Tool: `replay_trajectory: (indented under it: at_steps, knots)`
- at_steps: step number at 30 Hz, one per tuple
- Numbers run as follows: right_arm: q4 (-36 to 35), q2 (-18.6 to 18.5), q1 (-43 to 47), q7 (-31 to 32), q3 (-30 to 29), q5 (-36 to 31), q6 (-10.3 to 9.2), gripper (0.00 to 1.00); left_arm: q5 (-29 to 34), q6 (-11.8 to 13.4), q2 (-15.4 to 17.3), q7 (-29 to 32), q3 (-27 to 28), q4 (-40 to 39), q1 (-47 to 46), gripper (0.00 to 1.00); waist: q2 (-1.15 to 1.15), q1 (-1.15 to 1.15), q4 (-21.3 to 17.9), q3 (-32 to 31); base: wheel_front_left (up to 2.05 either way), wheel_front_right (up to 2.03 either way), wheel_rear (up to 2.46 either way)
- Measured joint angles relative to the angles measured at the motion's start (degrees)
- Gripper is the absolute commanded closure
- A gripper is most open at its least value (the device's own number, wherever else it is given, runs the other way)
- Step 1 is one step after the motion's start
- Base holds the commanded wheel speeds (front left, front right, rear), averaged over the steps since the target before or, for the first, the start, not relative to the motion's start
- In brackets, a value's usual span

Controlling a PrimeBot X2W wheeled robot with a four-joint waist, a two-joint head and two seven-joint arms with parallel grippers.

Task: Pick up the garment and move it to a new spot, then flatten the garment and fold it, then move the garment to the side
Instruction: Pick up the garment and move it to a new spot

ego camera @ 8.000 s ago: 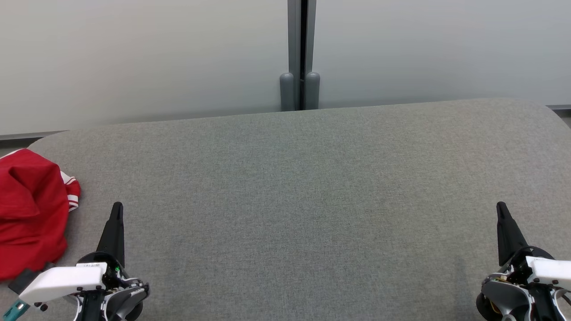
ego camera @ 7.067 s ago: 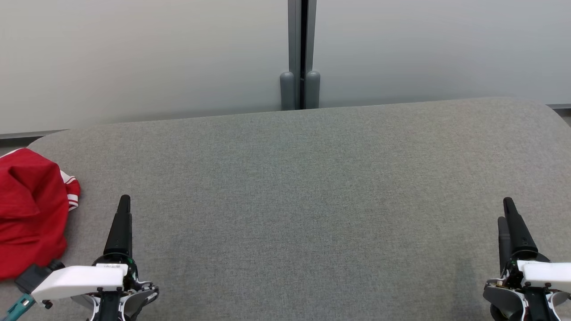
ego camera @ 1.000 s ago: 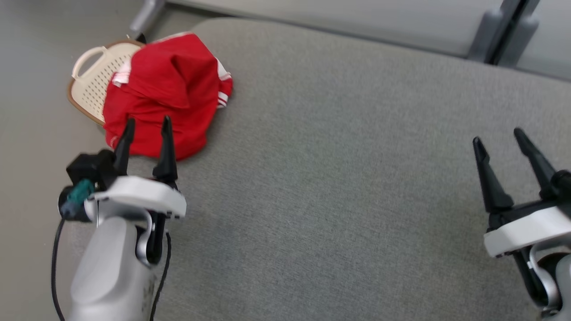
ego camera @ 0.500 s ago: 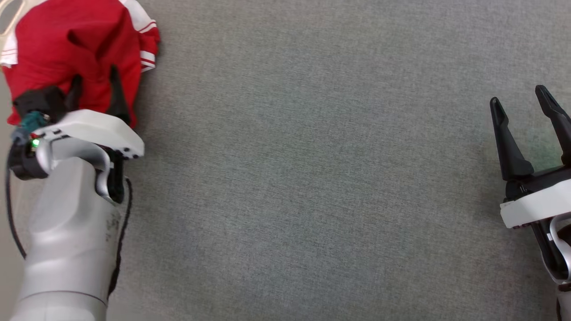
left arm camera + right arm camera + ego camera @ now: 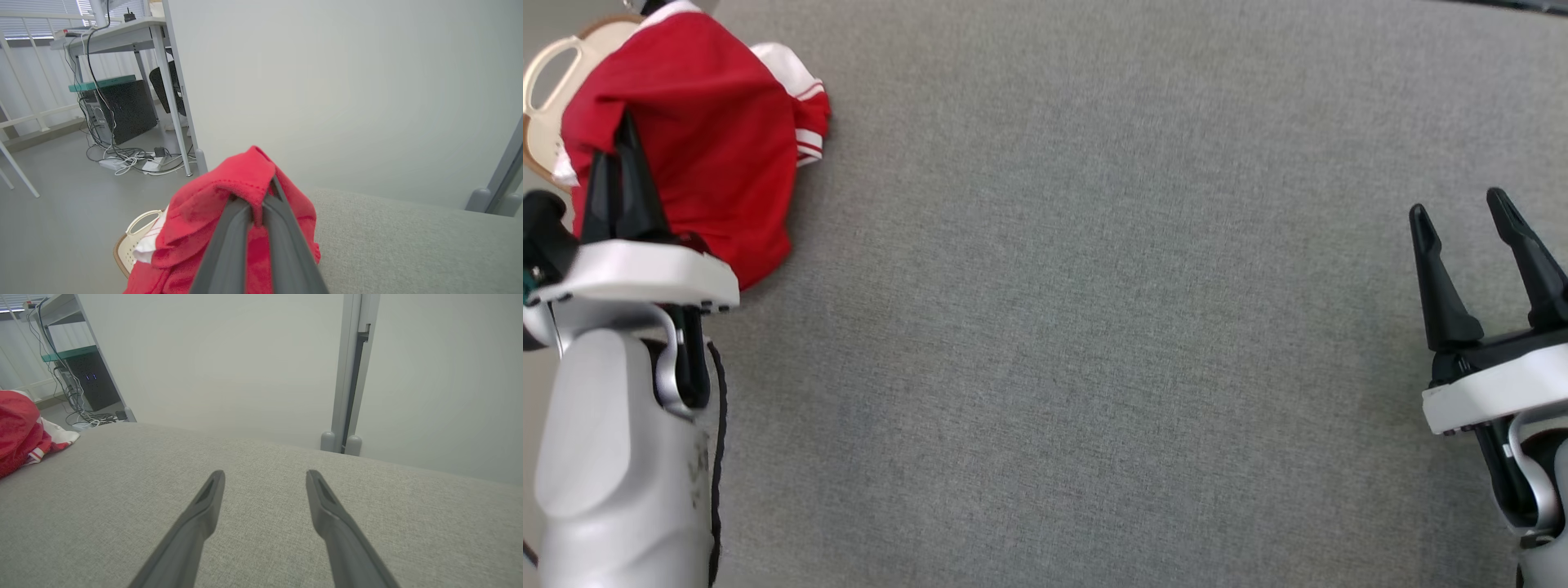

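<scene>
The garment (image 5: pixel 711 139) is a crumpled red top with white striped cuffs, lying at the grey table's far left corner. My left gripper (image 5: pixel 614 139) is shut on a fold of its red cloth. In the left wrist view the two fingers pinch a raised peak of the garment (image 5: pixel 241 179), and my left gripper (image 5: pixel 257 200) holds that peak lifted above the rest of the pile. My right gripper (image 5: pixel 1456 204) hangs open over bare table at the right, far from the cloth. The right wrist view shows my right gripper (image 5: pixel 264 475) with spread fingers and the garment (image 5: pixel 20 428) at the left edge.
A cream perforated basket (image 5: pixel 543 73) with a brown rim stands on the floor just past the table's left corner, partly under the garment. The grey fabric table (image 5: pixel 1094 327) spreads wide between the arms. A desk, a computer tower and cables (image 5: pixel 122 155) stand beyond the left end.
My left gripper has closed on the garment's red cloth and pulled a fold of it upward. The head camera has shifted. The right gripper has opened.
</scene>
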Motion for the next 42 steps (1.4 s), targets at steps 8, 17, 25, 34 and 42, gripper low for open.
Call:
replay_trajectory:
  at_steps: [8, 17, 25, 34, 42]
  knots:
    - [3.1, 2.9, 2.8, -2.0, -0.5, 0.4, 0.00, 0.00, 4.4, -0.9, -2.2, 0.0, -3.5, -17.6, 14.6, 1.00, 0.00, 0.00, -0.5, -7.2, 0.00, 0.00, 0.00]
    - [4.4, 5.2, 5.9, -2.7, -1.1, 0.1, 0.01, 0.00, 3.9, 0.8, -3.3, 3.8, -11.9, -32.5, 28.3, 1.00, 0.00, 0.00, -2.8, -13.1, 0.00, 0.00, 0.00]
    - [4.8, 6.4, 6.0, -2.9, 0.6, -0.2, 0.01, 0.00, 3.5, -0.9, -3.4, 7.6, -20.7, -36.8, 29.9, 1.00, 0.00, 0.00, -9.3, -14.0, 0.00, 0.00, 0.00]
    - [6.4, 6.8, 4.1, -4.0, 2.5, 0.6, 0.01, 0.00, 2.0, -3.5, -3.5, 8.4, -31.8, -30.6, 19.2, 1.00, 0.00, 0.00, -21.0, -12.8, 0.00, 0.00, 0.00]
    - [9.3, 8.4, 2.4, -6.9, 3.0, 2.8, 0.01, 0.00, -1.2, -3.1, -3.7, 7.9, -41.7, -24.5, 6.2, 1.00, 0.00, 0.00, -32.5, -9.3, 0.00, 0.00, 0.00]
